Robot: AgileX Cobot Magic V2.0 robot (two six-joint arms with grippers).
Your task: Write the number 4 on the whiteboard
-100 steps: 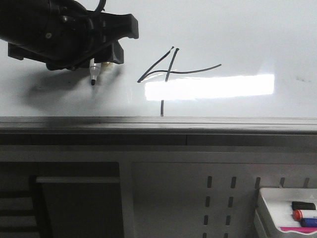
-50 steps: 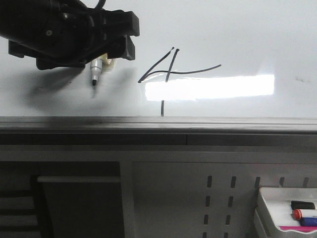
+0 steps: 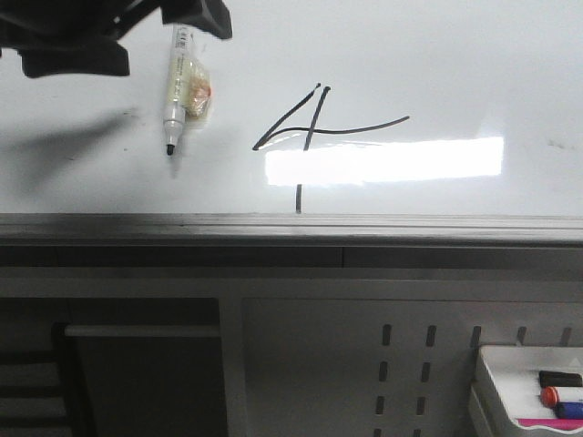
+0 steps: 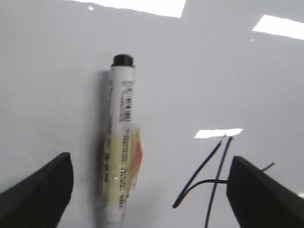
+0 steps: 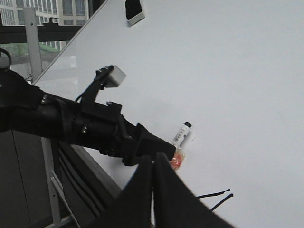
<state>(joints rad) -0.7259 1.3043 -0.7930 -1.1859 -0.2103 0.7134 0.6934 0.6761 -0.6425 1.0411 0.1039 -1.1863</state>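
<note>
Glossy white whiteboard (image 3: pixel 455 55) with grey edge; thin black number 4 (image 3: pixel 314 123); white marker (image 4: pixel 119 156), black tip, yellow-and-orange tape band; black fingers (image 4: pixel 38 190); white tray (image 3: pixel 496 382)

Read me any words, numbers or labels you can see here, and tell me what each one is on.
"4": hand-drawn in black on the whiteboard, the number 4.
Small print and a barcode on the marker: too blurred to read.
Markers in the tray: no readable text.

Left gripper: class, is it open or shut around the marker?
Open. The left gripper's fingers stand wide apart, clear of the marker lying on the whiteboard.
</note>
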